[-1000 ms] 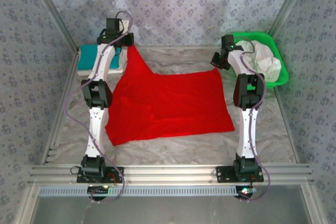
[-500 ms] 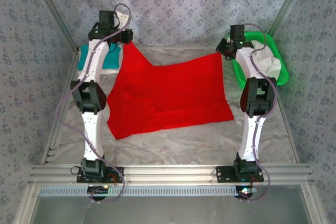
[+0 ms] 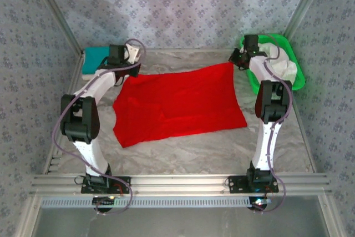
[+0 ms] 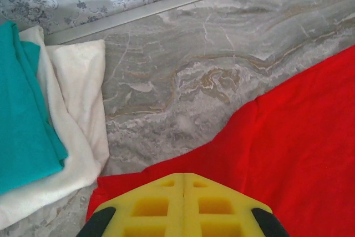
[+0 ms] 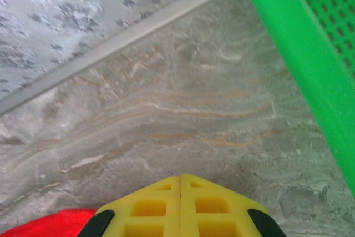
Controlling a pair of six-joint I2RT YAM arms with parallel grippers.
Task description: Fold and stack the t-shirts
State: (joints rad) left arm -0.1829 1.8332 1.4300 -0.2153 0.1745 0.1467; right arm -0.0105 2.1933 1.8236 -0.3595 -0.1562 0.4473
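Red t-shirt [image 3: 177,104] lies spread mostly flat in the middle of the marble-look table [image 3: 194,148]. We have the left gripper [image 4: 183,177] clenched on its far left corner. The right gripper [image 5: 181,177] is clenched at the far right corner, with red cloth just beside its fingers. Teal t-shirt [image 4: 22,115] sits folded on a white t-shirt [image 4: 77,115] at far left. More white t-shirts [image 3: 280,62] lie in the green basket [image 3: 298,81], far right.

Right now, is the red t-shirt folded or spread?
Spread: the red t-shirt lies open and mostly flat on the table, far corners pinched by the left hand and right hand.
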